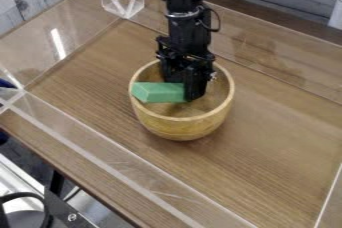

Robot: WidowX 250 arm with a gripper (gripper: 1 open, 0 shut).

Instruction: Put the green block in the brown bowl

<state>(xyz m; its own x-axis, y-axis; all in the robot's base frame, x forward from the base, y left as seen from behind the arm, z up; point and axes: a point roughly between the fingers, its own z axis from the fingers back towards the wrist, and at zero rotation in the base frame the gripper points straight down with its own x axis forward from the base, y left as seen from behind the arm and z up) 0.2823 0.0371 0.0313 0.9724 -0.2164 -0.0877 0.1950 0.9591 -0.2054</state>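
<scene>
The brown bowl [201, 123], round and of light wood, sits in the middle of the table. The green block [155, 93] lies roughly level inside the bowl, with its left end near the bowl's left rim. My gripper [186, 85] reaches almost straight down into the bowl, and its black fingers are shut on the right end of the green block. Whether the block rests on the bowl's bottom is hidden behind the near wall.
The wooden table top [274, 157] is fenced by low clear acrylic walls [80, 147]. A clear angled bracket [123, 2] stands at the back left. Black cables [20, 210] lie beyond the near left corner.
</scene>
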